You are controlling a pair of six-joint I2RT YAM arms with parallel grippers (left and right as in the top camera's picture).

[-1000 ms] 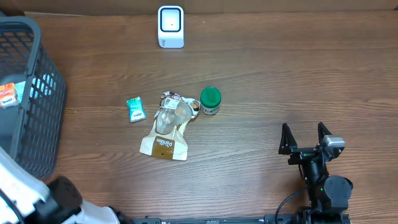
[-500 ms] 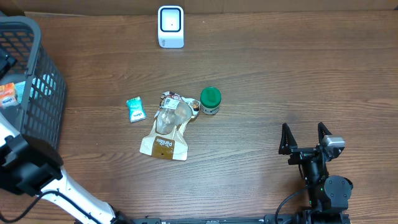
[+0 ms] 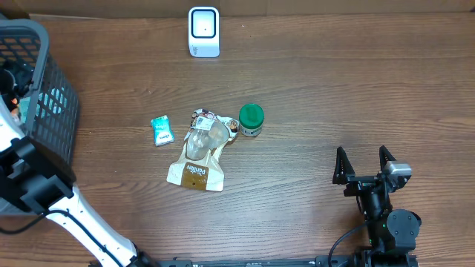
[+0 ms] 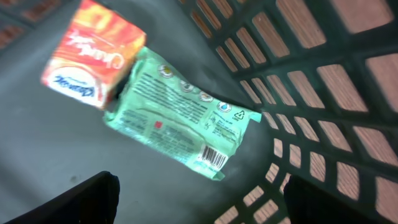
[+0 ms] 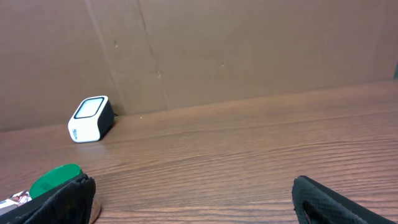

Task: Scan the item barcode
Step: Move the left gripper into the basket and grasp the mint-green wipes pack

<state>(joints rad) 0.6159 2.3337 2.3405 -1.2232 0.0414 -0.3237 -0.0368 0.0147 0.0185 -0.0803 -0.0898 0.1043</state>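
LEFT GRIPPER (image 4: 205, 208). Hangs inside the basket (image 3: 56, 111) at the 9 o'clock edge of the table (image 3: 334, 89). Jaws spread wide, one finger in each lower corner of the left wrist view, nothing pinched between them. Points down at the basket floor, just short of the green packet (image 4: 180, 118).

GREEN PACKET. Lies flat on the basket floor, printed back face up, close to the mesh wall at 3 o'clock. Carries the barcode (image 4: 213, 157) at its 5 o'clock end, uncovered. Touches the orange box (image 4: 93, 56) at 10 o'clock; the box corner overlaps the packet edge.

RIGHT GRIPPER (image 3: 362, 156). Sits high over the table at 4 o'clock, jaws spread fully, empty. Faces 12 o'clock, well apart from every item.

SCANNER (image 3: 203, 31). Stands at 12 o'clock against the back wall, white, window facing up.

LOOSE ITEMS, table centre. Tan pouch (image 3: 200, 152), with the green-lidded jar (image 3: 251, 119) at its 2 o'clock and the small teal sachet (image 3: 162, 130) at its 10 o'clock.
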